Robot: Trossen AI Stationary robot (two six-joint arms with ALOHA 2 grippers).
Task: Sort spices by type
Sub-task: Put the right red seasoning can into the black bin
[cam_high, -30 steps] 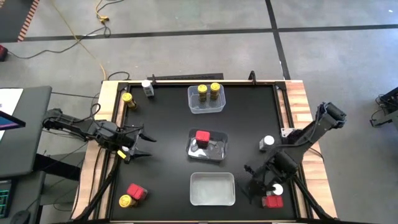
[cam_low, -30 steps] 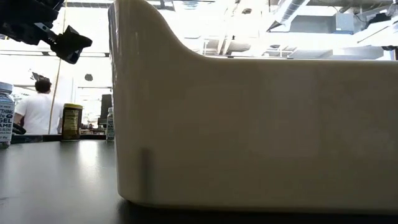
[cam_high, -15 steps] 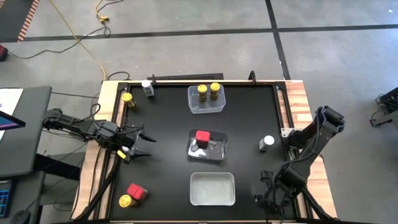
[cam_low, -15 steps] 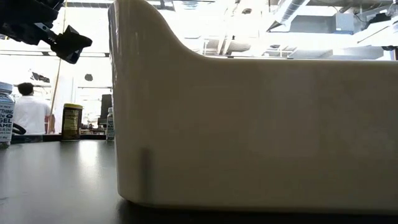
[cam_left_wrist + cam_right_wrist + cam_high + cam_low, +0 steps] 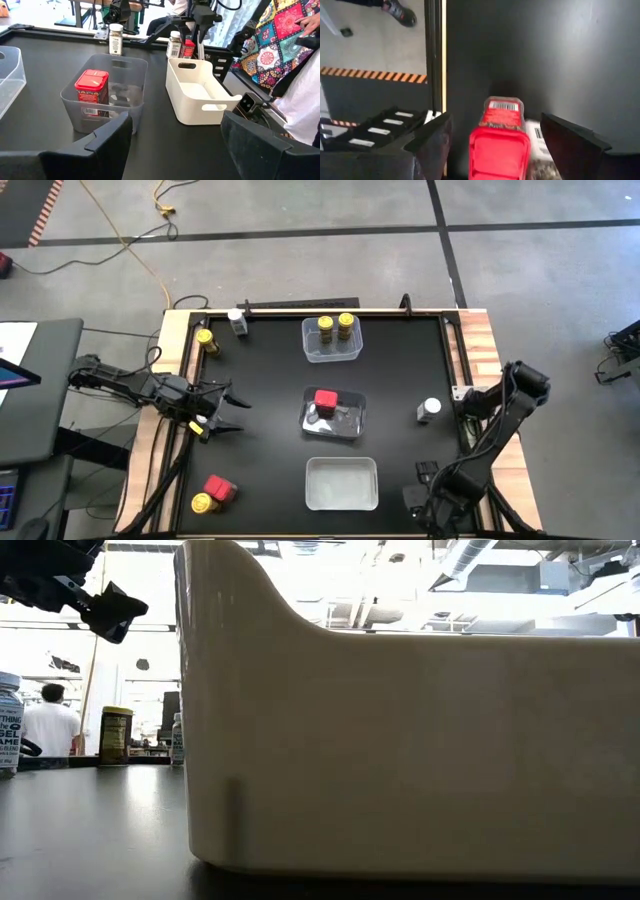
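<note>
The right gripper (image 5: 492, 145) hung open at the table's near right corner over a red tin (image 5: 499, 139) showing a barcode, a white-capped jar (image 5: 537, 145) touching it. The left gripper (image 5: 232, 412), fingers spread and empty, waited at the left edge. A white tub (image 5: 400, 730) blocked most of the low view; beside it a jar (image 5: 9, 722) read "THING", "GEL". Another red tin (image 5: 92, 92) stood in the middle clear tub (image 5: 132, 92).

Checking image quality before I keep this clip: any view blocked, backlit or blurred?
Low view: the white plastic bin fills most of the frame, with bright backlight behind. Right wrist view: the red boxy tin looks soft. High view: evenly lit.
</note>
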